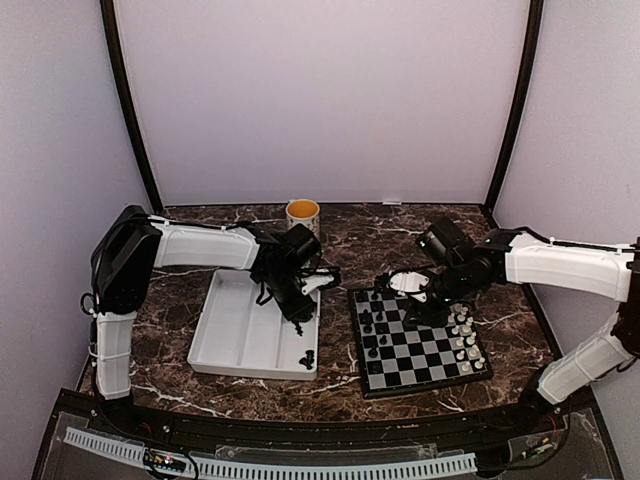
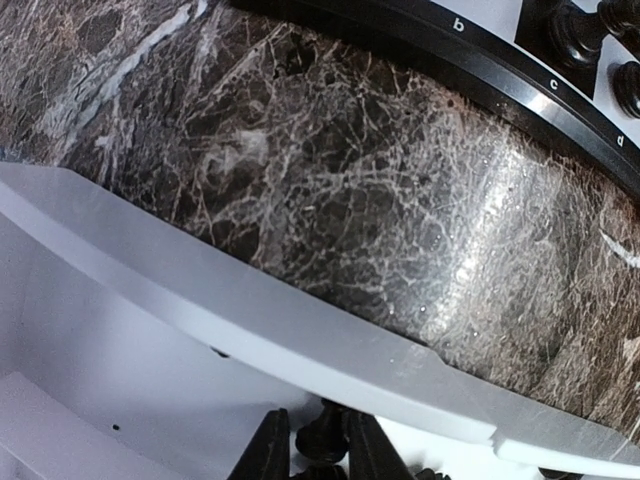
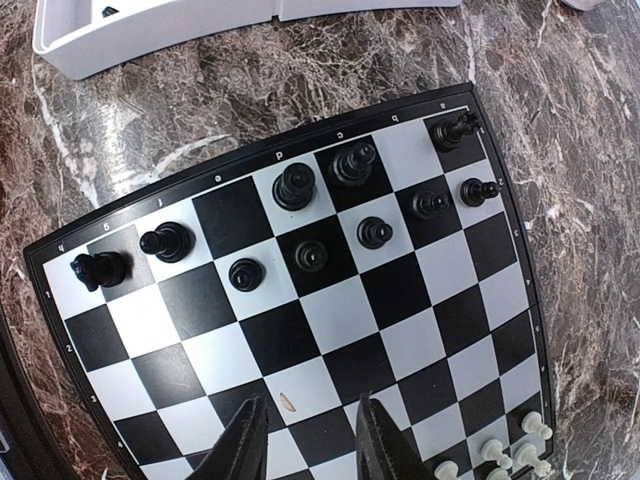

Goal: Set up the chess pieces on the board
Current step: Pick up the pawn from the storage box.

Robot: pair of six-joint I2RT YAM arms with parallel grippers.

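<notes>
Pale lilac walls (image 1: 320, 100) close in three sides, with slanted black poles (image 1: 130, 110) at the back corners. The surface (image 1: 370, 235) is dark brown marble, white-veined, evenly lit.

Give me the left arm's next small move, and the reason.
Probably lift straight up. The left gripper looks closed on a black chess piece inside the white tray. The tray's wall stands between that piece and the board, so the piece likely has to clear the wall before crossing over.

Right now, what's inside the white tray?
Small black chess pieces stand in the white tray's near right corner; another black piece is pinched in the left gripper. That arm hides the tray's far right part.
</notes>
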